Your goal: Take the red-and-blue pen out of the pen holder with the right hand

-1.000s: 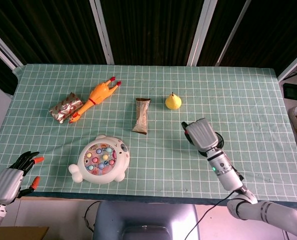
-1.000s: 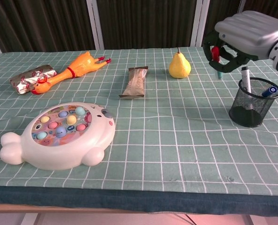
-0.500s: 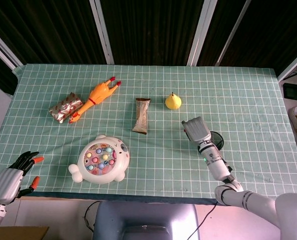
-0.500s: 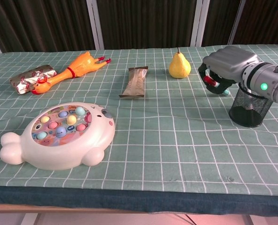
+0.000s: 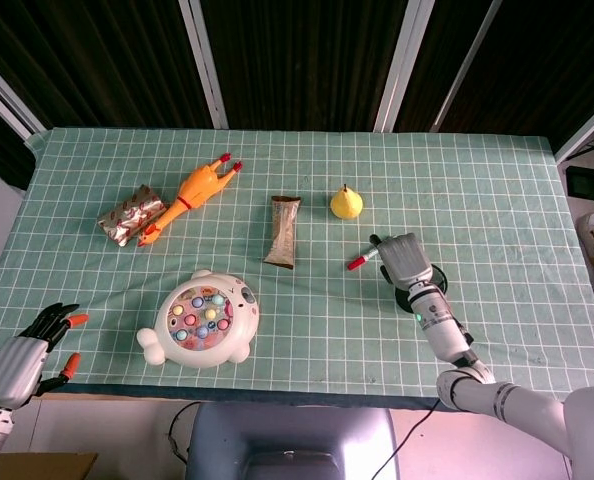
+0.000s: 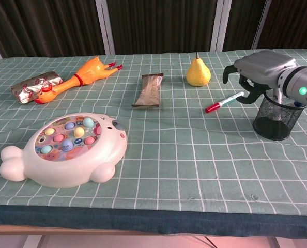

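The red-and-blue pen [image 6: 223, 102] lies flat on the green cloth to the left of the black mesh pen holder [image 6: 275, 120], its red cap pointing towards the table's front left. My right hand [image 6: 259, 67] hovers just above the pen's far end and the holder's rim, fingers [image 6: 245, 89] spread and gripping nothing. From the head view the pen [image 5: 362, 260] shows just left of the right hand [image 5: 402, 258], which covers most of the holder [image 5: 432, 280]. My left hand [image 5: 27, 355] rests off the table's front left corner, fingers apart, holding nothing.
A yellow pear [image 6: 198, 73] stands behind the pen. A brown snack bar [image 6: 150, 90], a rubber chicken [image 6: 81, 75] and a foil packet [image 6: 32, 86] lie further left. A white pig-shaped toy [image 6: 65, 149] sits front left. Other pens [image 6: 276, 98] stay in the holder.
The right hand carried the pen down and left from above the holder, then let it go onto the cloth. Its fingers have spread and it has shifted back towards the holder. The left hand is still.
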### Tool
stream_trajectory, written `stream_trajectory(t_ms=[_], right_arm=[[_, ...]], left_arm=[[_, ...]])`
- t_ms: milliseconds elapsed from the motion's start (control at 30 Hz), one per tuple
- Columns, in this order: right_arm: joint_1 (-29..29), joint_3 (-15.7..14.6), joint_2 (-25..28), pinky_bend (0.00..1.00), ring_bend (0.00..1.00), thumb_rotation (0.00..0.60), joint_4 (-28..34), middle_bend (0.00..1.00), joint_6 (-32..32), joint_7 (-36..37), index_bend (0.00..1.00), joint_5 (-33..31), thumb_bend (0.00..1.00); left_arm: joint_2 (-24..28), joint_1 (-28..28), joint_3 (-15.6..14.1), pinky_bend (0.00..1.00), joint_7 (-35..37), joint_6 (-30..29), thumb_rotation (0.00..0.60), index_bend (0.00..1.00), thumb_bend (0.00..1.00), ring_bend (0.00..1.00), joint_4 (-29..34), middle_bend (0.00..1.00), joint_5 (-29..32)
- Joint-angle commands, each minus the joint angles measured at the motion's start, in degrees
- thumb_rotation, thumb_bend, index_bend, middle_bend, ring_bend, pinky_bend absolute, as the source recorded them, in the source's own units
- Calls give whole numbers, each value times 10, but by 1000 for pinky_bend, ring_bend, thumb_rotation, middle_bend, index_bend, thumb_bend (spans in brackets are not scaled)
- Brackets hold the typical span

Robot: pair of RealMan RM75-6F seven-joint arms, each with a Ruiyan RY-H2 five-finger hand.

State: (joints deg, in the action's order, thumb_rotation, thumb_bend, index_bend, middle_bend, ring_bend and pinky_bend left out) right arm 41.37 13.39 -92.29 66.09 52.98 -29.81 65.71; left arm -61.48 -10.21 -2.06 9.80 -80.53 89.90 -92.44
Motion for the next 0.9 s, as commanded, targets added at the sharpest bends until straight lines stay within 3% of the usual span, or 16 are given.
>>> stream_trajectory(t_ms=[33, 267, 333, 433, 533, 700, 900], right_arm=[[-16, 2, 28, 939, 1000, 600, 41, 931, 26, 35, 399, 14, 470], [-54, -1, 80, 897, 960, 600, 120, 931, 111, 72, 506, 61, 466], [-79, -3, 107, 854, 894, 600, 160, 906, 158, 76, 532, 79, 465], [-158, -22, 174, 774, 729, 600, 272, 769, 269, 68, 534, 102, 434], [-204, -51, 218, 678, 573, 600, 346, 619, 308, 42, 498, 105, 395], [-251, -87, 245, 535, 395, 600, 380, 450, 335, 20, 404, 109, 378], [-275, -107, 249, 495, 335, 600, 375, 381, 334, 29, 341, 115, 378]], left_arm=[[0, 0, 0, 374, 0, 0, 600, 241, 457, 70, 0, 106, 0], [-2, 0, 1, 374, -2, -2, 600, 240, 457, 70, -2, 106, 1], [-2, 0, 1, 374, -4, -1, 600, 241, 457, 71, -3, 106, 1], [-5, -2, 4, 374, -8, 4, 600, 241, 458, 71, -4, 106, 7], [-6, -3, 5, 374, -11, 4, 600, 241, 458, 71, -3, 106, 8], [-7, -3, 5, 374, -13, 4, 600, 241, 457, 71, -2, 106, 7], [-8, -4, 6, 374, -14, 5, 600, 241, 458, 71, -2, 106, 8]])
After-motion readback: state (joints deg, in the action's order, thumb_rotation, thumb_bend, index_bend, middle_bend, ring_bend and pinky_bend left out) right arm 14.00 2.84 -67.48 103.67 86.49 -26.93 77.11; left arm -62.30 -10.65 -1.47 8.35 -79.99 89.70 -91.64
